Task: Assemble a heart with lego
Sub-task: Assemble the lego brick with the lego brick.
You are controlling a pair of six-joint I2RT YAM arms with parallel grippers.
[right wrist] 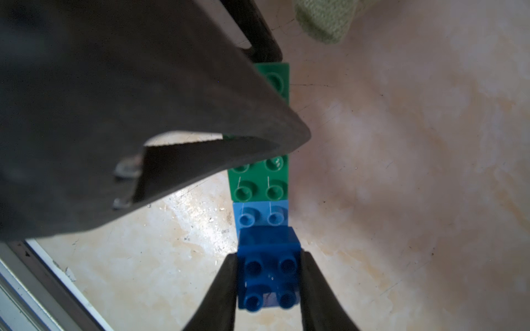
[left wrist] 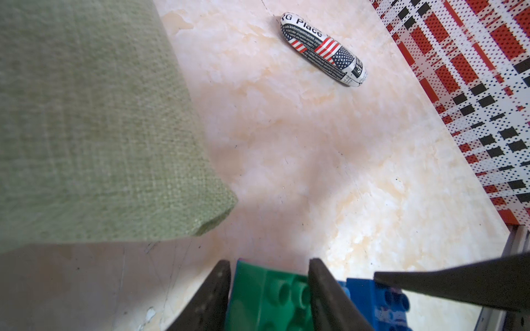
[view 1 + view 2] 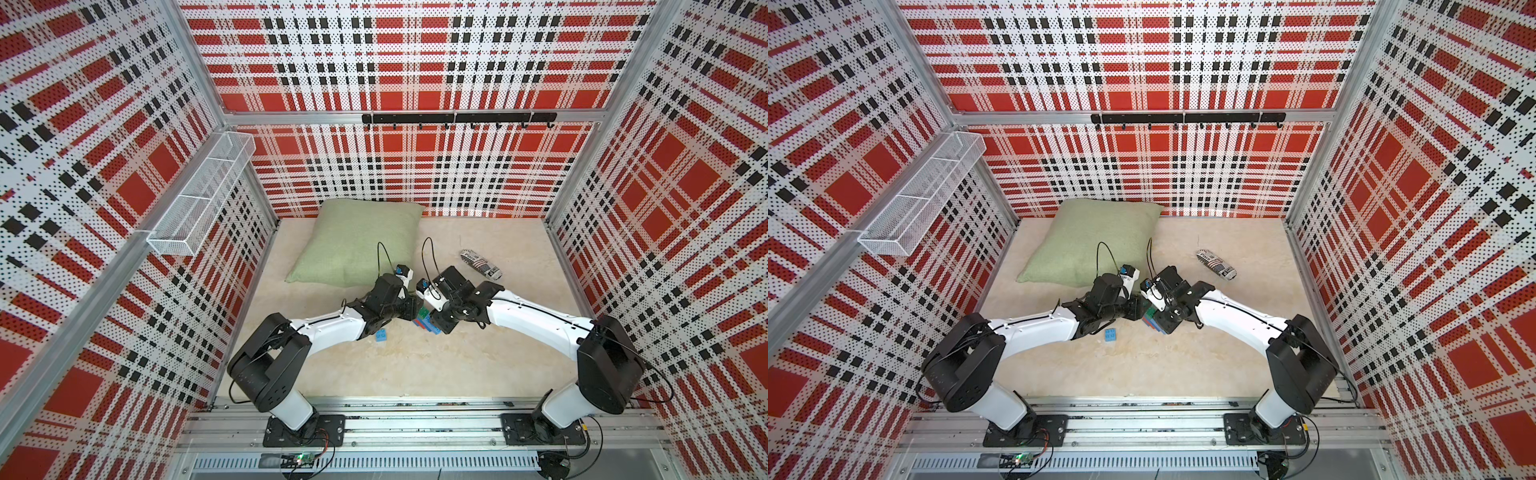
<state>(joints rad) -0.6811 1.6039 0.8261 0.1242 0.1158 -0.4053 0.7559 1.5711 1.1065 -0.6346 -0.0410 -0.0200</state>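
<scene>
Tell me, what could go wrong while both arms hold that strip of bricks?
1. The left end effector pinches the green brick and the right end effector the dark blue brick of one joined strip; uneven pulling might snap it apart.
2. The two end effectors sit very close, so they might bump.
3. The loose blue brick lies near the left arm, which might knock it away.

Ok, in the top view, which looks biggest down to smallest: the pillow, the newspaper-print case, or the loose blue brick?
1. Pillow, by far the largest.
2. Case.
3. Loose blue brick, the smallest.
All three lie on the table, so nearness to the camera does not change the order.
</scene>
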